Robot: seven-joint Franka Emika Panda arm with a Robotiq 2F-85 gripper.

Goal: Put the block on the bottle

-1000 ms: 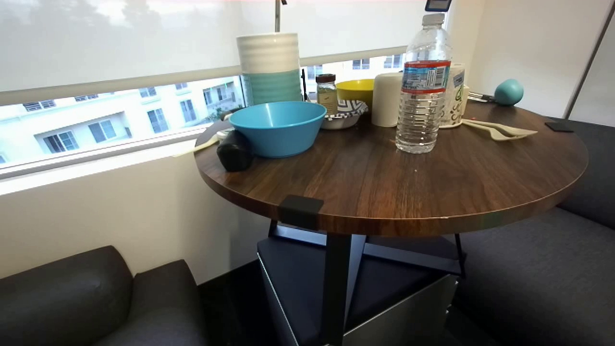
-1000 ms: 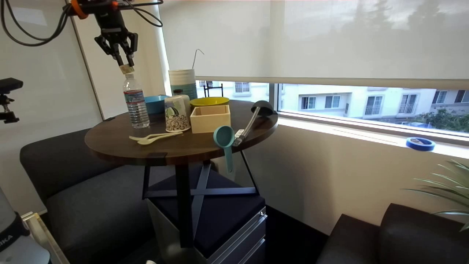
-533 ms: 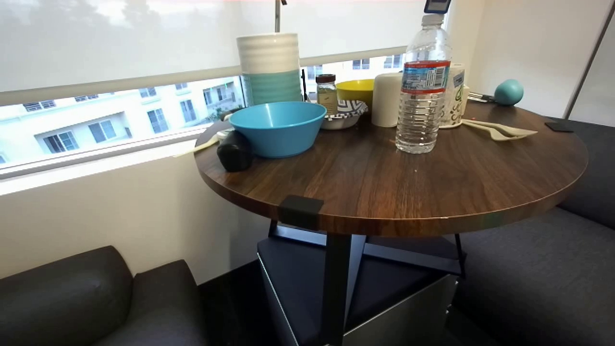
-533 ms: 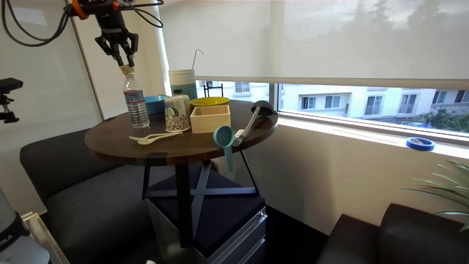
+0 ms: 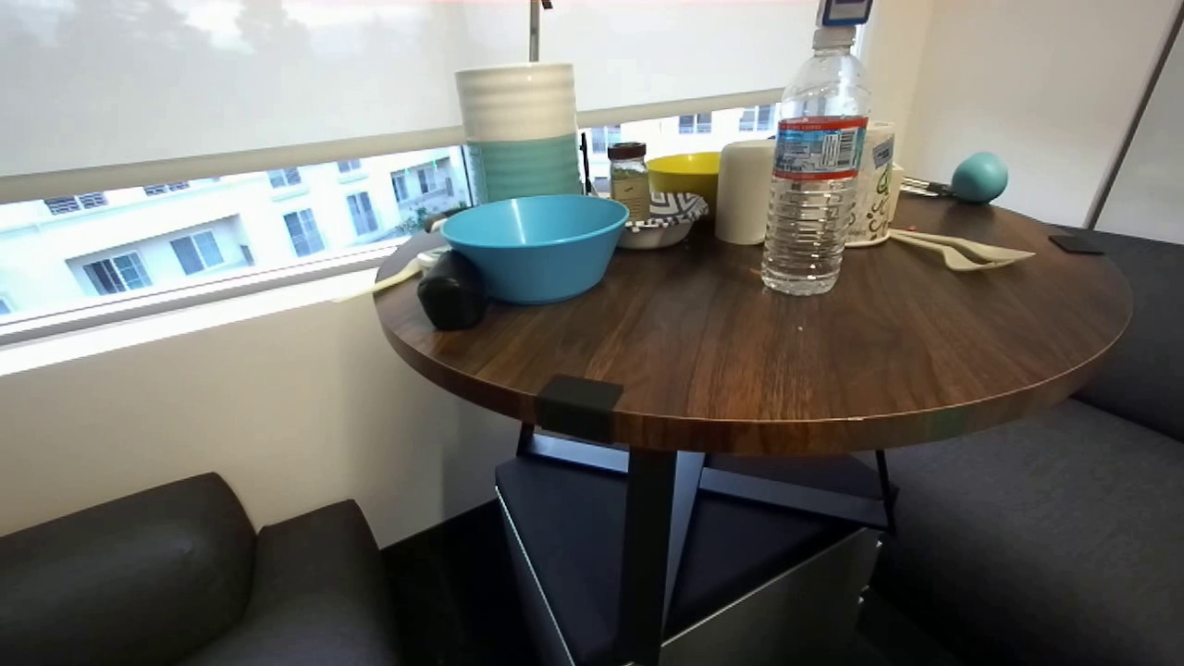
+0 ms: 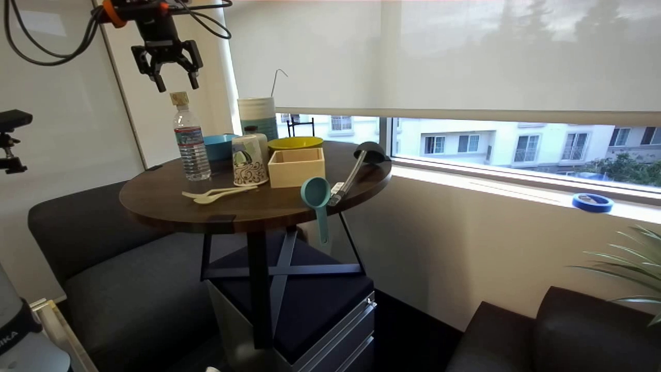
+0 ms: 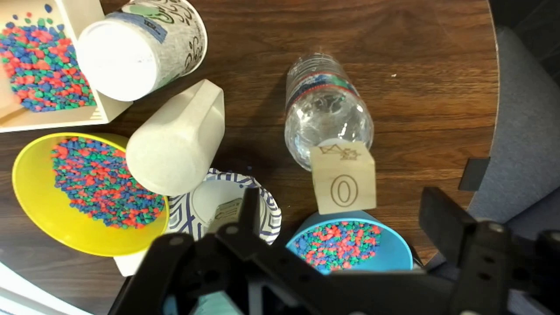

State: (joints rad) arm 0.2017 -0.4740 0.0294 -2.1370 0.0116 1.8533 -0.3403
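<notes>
The pale wooden block (image 6: 179, 98) sits on the cap of the clear water bottle (image 6: 191, 139), which stands upright on the round table. Above it my gripper (image 6: 178, 87) is open, its fingertips apart and clear of the block. From above, in the wrist view, the block (image 7: 344, 179) shows a printed 0 and covers most of the cap of the bottle (image 7: 328, 118). Wide gaps lie between it and the fingers (image 7: 446, 223) on both sides. Only the lower part of the block (image 5: 844, 11) shows at the top edge of an exterior view, where the gripper is out of sight.
Near the bottle stand a patterned paper cup (image 7: 140, 48), a white mug (image 7: 175, 140), a blue bowl (image 7: 393, 249) and a yellow bowl (image 7: 39, 192). A wooden box (image 6: 297, 173), pale cutlery (image 6: 211, 195) and a teal scoop (image 6: 316, 192) lie toward the table's edge.
The gripper's fingers have spread apart and let go of the block. It now rests alone on the bottle cap, sitting straighter than before. The bottle has not moved.
</notes>
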